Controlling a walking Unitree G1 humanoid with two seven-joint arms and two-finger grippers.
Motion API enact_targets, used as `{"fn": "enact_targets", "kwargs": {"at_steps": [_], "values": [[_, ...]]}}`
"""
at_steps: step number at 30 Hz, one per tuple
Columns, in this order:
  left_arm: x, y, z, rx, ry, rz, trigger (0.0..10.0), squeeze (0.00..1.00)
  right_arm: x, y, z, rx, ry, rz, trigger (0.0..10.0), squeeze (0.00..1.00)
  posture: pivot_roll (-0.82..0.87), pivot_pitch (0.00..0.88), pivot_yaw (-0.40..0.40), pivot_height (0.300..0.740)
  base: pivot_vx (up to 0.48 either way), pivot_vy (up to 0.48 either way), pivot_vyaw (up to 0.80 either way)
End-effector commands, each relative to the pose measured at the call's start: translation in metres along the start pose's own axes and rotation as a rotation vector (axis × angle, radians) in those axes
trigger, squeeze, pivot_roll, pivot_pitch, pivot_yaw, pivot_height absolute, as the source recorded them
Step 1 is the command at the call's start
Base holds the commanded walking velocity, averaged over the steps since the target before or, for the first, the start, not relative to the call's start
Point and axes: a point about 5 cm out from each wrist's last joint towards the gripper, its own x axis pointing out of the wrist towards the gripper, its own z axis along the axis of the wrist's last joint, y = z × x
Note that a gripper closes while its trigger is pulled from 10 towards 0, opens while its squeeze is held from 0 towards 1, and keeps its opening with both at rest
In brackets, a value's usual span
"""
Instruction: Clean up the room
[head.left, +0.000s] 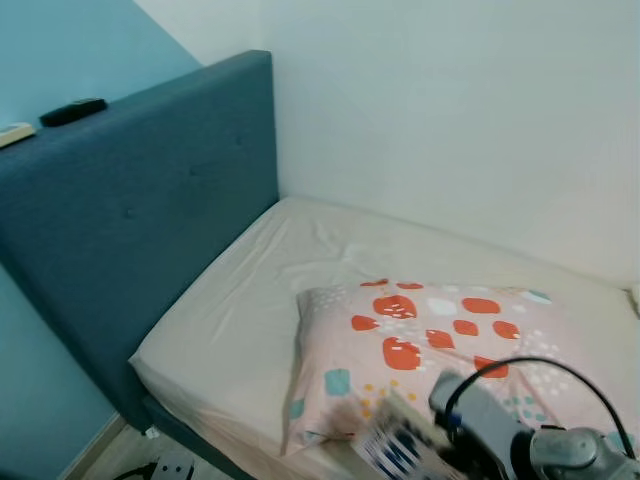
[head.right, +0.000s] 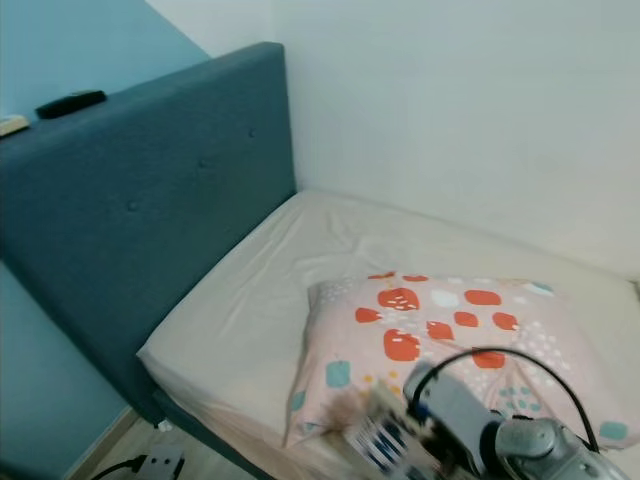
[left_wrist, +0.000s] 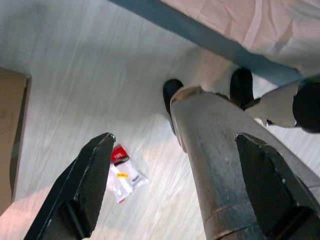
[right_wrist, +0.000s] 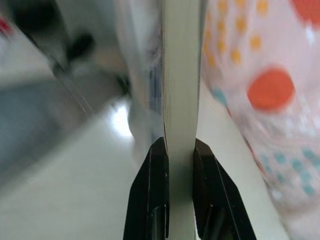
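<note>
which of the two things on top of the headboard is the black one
The black remote, lying farther along the headboard toward the wall; the other, a pale flat item, sits at the picture's left edge.

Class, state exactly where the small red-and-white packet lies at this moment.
In the left wrist view, the small packet lies flat on the pale floor, beside the robot's leg and just past the open left gripper, short of the bed's edge.

The robot's right arm (head.right: 520, 440) is silver metal with a looping black cable (head.right: 500, 358). Each gripper has two long, flat black fingers (left_wrist: 85, 187). A silver-grey cylindrical leg (left_wrist: 225, 170) ends in black feet (left_wrist: 171, 92).
</note>
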Motion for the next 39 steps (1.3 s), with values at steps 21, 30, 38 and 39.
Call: {"fn": "enact_targets", "kwargs": {"at_steps": [21,30,38,39], "values": [[0.001,-0.004,-0.001,-0.016,0.001,-0.003,10.0,1.0,0.069,-0.045,-0.042,-0.484,0.516,-0.163,9.4,0.0,-0.05,0.022,-0.033,0.74,0.0,0.0,0.0],[0.001,-0.005,-0.001,-0.025,-0.002,0.001,10.0,1.0,0.08,-0.062,-0.046,-0.622,0.601,-0.345,10.0,0.0,-0.04,0.025,-0.038,0.74,0.0,0.0,0.0],[0.001,-0.003,-0.004,-0.027,0.004,0.004,10.0,1.0,0.084,-0.071,-0.041,-0.655,0.574,-0.503,10.0,0.0,-0.04,0.029,-0.032,0.74,0.0,0.0,0.0],[0.0,-0.003,-0.004,-0.027,0.005,0.006,10.0,1.0,0.087,-0.07,-0.039,-0.673,0.563,-0.515,10.0,0.13,-0.04,0.029,-0.031,0.74,0.0,0.0,0.0]]}}
